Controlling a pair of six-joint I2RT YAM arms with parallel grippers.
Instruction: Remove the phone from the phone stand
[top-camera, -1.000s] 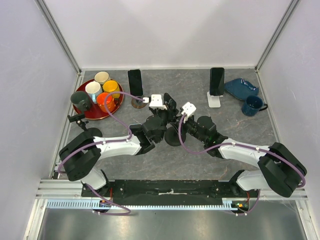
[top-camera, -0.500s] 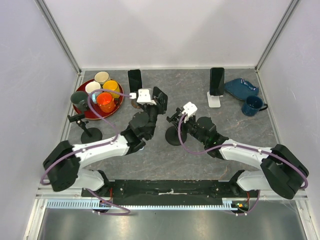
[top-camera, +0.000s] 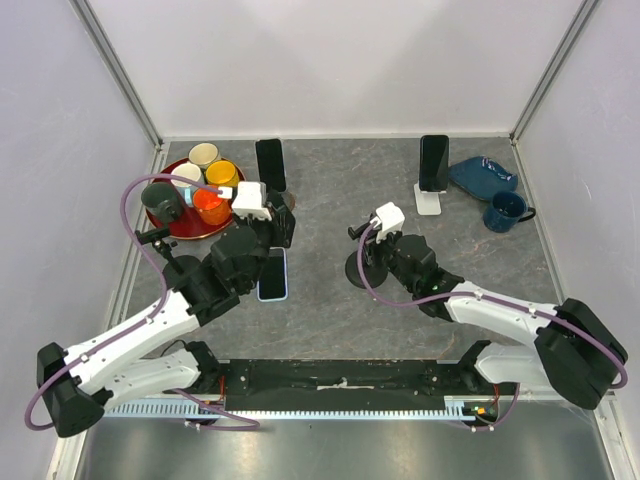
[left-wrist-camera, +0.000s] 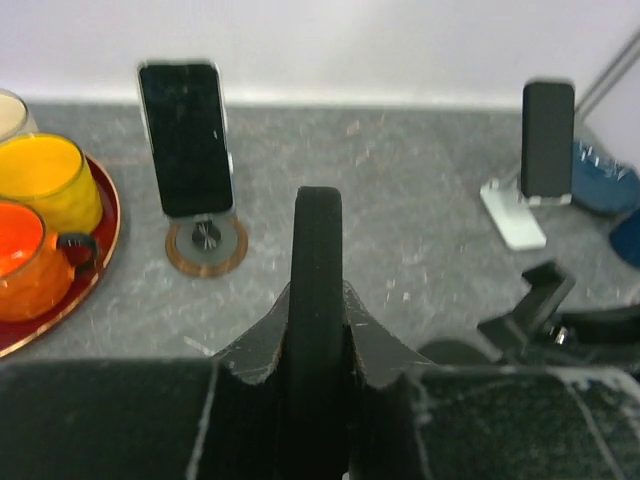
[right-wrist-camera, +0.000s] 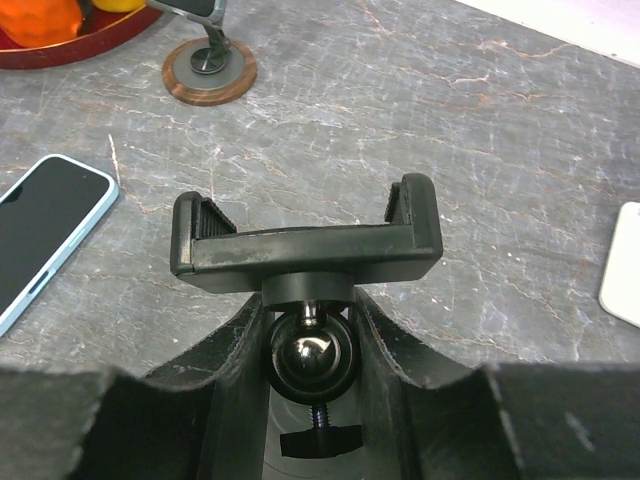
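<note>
A black clamp phone stand (top-camera: 362, 268) stands mid-table; its clamp (right-wrist-camera: 305, 240) is empty. My right gripper (top-camera: 378, 248) is shut round the stand's ball joint (right-wrist-camera: 312, 352), one finger on each side. My left gripper (top-camera: 280, 228) is left of the stand and apart from it. In the left wrist view it (left-wrist-camera: 318, 320) is shut on a thin black phone (left-wrist-camera: 318, 250) seen edge-on. The stand also shows in that view (left-wrist-camera: 540, 300), at the right.
A blue-cased phone (top-camera: 272, 273) lies flat by the left wrist. Other phones (top-camera: 433, 162) stand on a wooden stand (top-camera: 270, 165) and a white stand. A red tray (top-camera: 165, 222) of cups, another black stand (top-camera: 180, 265), a blue mug (top-camera: 505, 210) and a dish (top-camera: 482, 175) sit around.
My left gripper has pulled away from the clamp stand and moved left with the black phone in it. The blue-cased phone on the table is uncovered. My right gripper stays on the stand.
</note>
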